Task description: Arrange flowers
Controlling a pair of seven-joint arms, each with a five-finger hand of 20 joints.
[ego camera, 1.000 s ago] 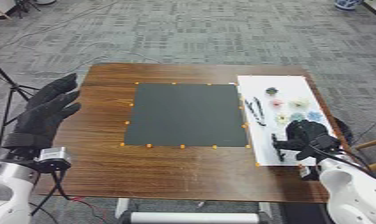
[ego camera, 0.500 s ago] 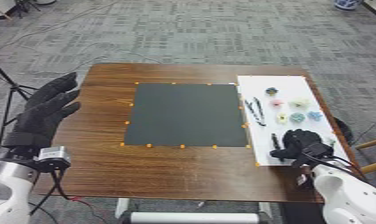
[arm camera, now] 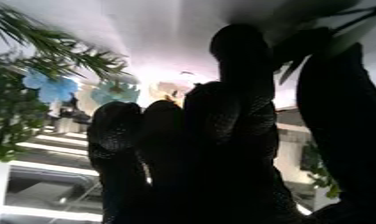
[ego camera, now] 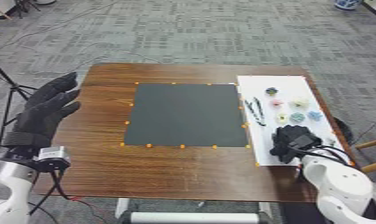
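My left hand point(ego camera: 49, 107) is at the table's left edge, open with straight fingers. Over the near part of the white board point(ego camera: 313, 85) is my right hand point(ego camera: 294, 139), with the near dark item hidden. Farther up the board lie a pink flower point(ego camera: 276, 103), a cream one point(ego camera: 299, 102), a yellow one point(ego camera: 282, 118), a teal one point(ego camera: 297, 117) and a blue one point(ego camera: 314, 115). In the right wrist view my right hand point(arm camera: 229, 115) has its thumb and fingers closed on a dark item point(arm camera: 302, 46); a blue flower point(arm camera: 53, 89) and greenery point(arm camera: 11, 100) are beyond.
Long black pieces point(ego camera: 255, 111) lie along the board's left side, and a small dark flower point(ego camera: 271, 91) lies near its far end. A dark square mat point(ego camera: 186, 115) covers the middle of the wooden table point(ego camera: 189, 172). Chair parts point(ego camera: 375, 155) stand at the right.
My right hand has turned a little and come down over the dark item. The teal and yellow flowers are uncovered. My left hand has stayed still.
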